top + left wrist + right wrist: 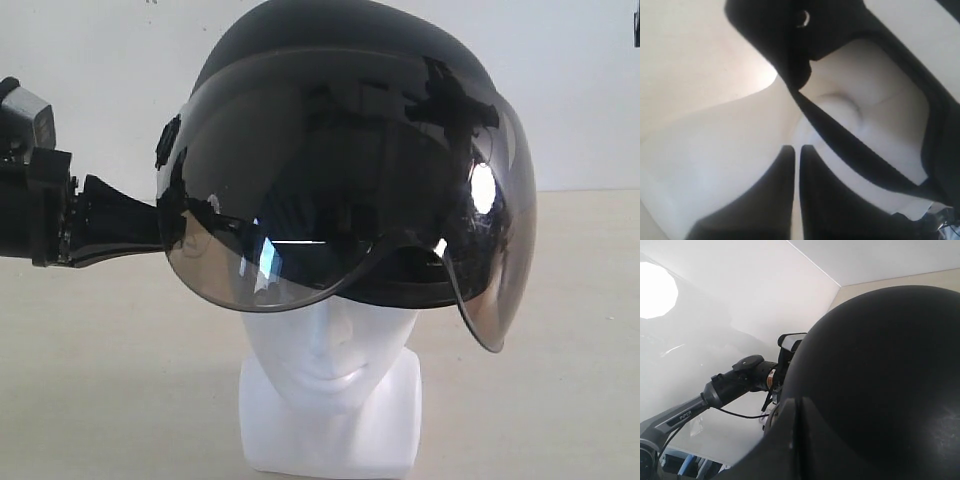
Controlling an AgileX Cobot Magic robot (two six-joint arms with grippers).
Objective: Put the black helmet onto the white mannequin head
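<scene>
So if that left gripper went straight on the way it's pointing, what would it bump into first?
Most likely the black strap hanging from the black helmet, which crosses just ahead of the left gripper and its jaws. Right behind it is the side of the white mannequin head, near the ear. Depth is hard to judge.

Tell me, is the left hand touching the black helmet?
Cannot tell. In the exterior view the left hand merges with the black helmet, dark on dark; the left wrist view shows white beyond its fingertips.
</scene>
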